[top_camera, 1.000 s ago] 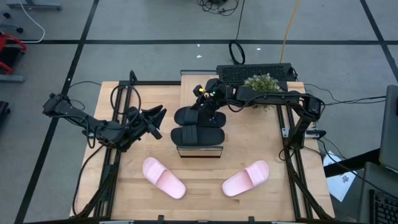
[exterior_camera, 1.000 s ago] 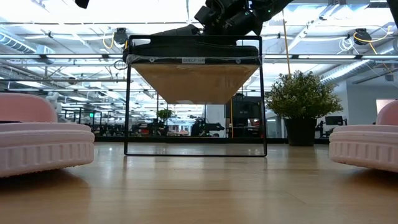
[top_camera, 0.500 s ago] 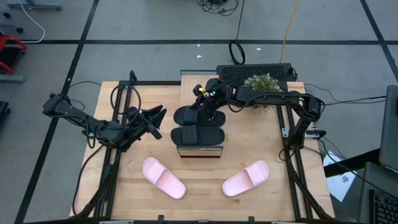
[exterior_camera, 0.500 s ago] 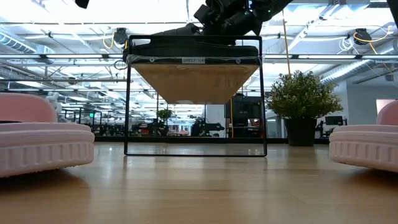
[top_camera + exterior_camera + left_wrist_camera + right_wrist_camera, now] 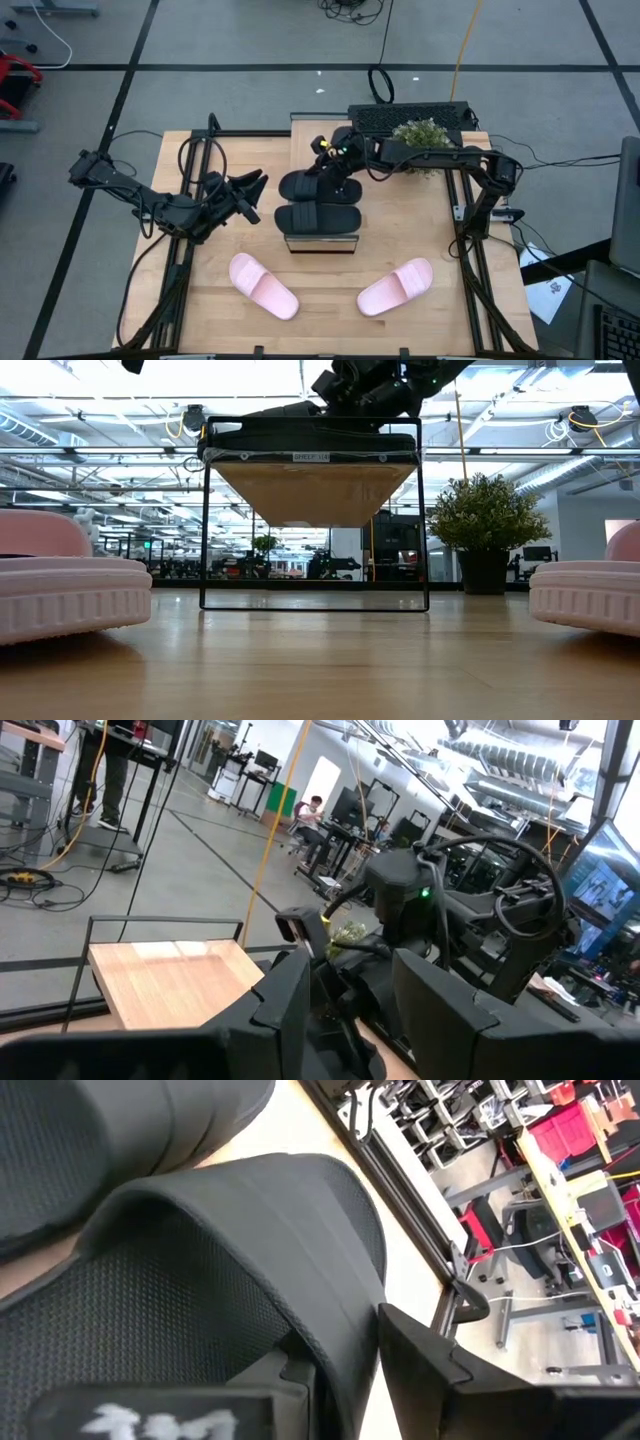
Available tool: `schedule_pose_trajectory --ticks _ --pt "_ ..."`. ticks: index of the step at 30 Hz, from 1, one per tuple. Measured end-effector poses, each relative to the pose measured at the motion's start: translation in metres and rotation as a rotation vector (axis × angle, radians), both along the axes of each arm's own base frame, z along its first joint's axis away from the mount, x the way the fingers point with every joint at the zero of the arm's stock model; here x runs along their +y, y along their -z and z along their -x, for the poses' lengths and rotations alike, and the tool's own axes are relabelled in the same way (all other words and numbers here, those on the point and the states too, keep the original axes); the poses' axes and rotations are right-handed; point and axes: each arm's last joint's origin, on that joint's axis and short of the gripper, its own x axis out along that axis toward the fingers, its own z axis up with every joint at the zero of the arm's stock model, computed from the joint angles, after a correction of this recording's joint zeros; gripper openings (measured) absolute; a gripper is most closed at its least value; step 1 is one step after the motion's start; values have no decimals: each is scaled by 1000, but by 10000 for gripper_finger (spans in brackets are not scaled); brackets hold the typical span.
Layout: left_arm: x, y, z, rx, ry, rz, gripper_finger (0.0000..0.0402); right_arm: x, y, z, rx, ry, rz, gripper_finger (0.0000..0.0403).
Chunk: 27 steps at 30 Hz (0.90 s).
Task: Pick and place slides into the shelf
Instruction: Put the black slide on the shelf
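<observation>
Two black slides lie on the shelf's wood top, a near one and a far one. In the low view they show as a dark layer on the shelf top. My right gripper is at the far slide, shut on its strap. Two pink slides rest sole down on the table near its near edge, one on the left and one on the right. My left gripper hovers open, left of the shelf, touching nothing. My right gripper has the far black slide's strap at its edge, one finger under the strap and one outside it. It comes slanting down from the table's far right. The slide lies flat on the shelf top.
A small potted plant and a black keyboard-like tray stand at the table's far right. Dark frame rails run along the left and right table sides. Bare wood lies between the pink slides.
</observation>
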Motion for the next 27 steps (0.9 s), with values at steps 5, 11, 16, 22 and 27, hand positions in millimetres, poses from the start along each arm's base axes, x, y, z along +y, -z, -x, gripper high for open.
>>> schedule_pose_trajectory --ticks 5,11,16,22,27 --pt "0 0 0 0 0 0 140 2 5 1 -1 -4 1 80" --pt "0 0 0 0 0 0 140 2 3 -1 -36 -6 11 80" --pt "0 0 0 1 0 -1 140 3 3 -1 -36 -9 15 80" --pt "0 0 0 10 -2 -12 140 3 3 -1 -37 -16 29 80" --pt "1 0 0 11 -5 -12 140 3 3 -1 -37 -17 28 80"
